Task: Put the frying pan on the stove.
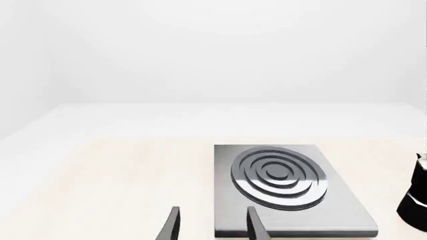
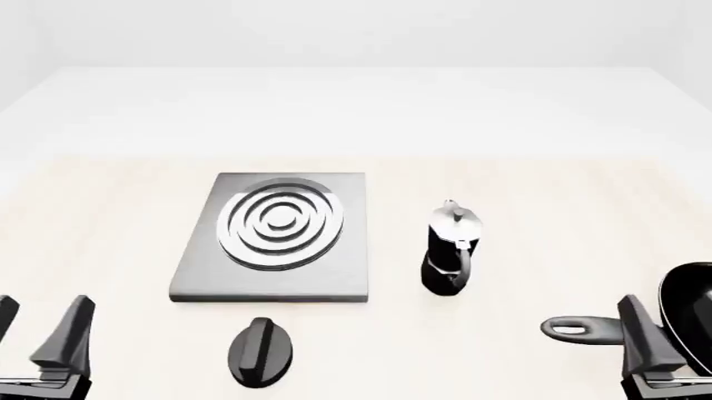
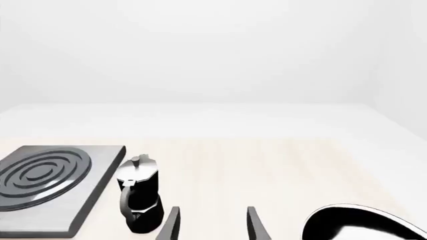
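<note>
The round shallow black frying pan (image 2: 692, 312) sits at the near right edge of the table, its long dark grey handle (image 2: 584, 328) with the eyelet pointing left toward the middle. The right gripper (image 2: 668, 354) hangs right over it, jaws apart, nothing held. The flat square grey metal stove (image 2: 278, 283) with silver burner rings lies well apart, left of centre. Between them stands a small black-and-silver moka pot (image 2: 451, 250). A small black oval knob (image 2: 262, 352) lies just in front of the stove. The left gripper (image 2: 42, 337), near left, is spread wide and empty too.
</note>
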Controlling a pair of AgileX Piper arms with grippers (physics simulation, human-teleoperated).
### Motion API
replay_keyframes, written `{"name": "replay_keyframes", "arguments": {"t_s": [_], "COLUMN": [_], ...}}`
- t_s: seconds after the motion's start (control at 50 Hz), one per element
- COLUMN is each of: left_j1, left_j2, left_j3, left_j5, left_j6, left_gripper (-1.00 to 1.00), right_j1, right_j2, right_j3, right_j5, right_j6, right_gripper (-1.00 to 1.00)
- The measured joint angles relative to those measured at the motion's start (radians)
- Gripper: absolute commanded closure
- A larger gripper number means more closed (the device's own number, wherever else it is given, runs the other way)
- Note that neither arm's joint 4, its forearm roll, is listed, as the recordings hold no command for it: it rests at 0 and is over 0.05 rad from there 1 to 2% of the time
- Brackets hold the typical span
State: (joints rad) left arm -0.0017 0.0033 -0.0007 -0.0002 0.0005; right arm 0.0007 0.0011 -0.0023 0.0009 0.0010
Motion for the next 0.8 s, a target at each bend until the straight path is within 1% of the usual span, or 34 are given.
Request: {"name": "replay_keyframes", "arguments": {"t_s": [0.36, 0.58, 0.66, 0.72, 0.8], "left_j1": [-0.021, -0.045, -0.067, -0.139, -0.213], "left_j2": [0.024, 0.068, 0.109, 0.246, 0.391], "left_j3": [-0.002, -0.003, -0.012, -0.046, -0.08], "left_j5": [-0.013, -0.052, -0.087, -0.196, -0.308], "left_j6": [0.002, 0.007, 0.014, 0.034, 0.053], "left_gripper": [-1.0, -1.0, -1.0, -1.0, -1.0], "right_j1": [-0.003, -0.016, -0.034, -0.063, -0.091], "right_j2": [0.003, 0.003, 0.003, 0.003, 0.001], "right_j3": [-0.01, -0.036, -0.051, -0.09, -0.131], "right_j5": [0.005, 0.014, 0.019, 0.032, 0.046], "right_j6": [0.012, 0.031, 0.046, 0.069, 0.092], "right_gripper": [-1.0, -1.0, -1.0, -1.0, -1.0]}}
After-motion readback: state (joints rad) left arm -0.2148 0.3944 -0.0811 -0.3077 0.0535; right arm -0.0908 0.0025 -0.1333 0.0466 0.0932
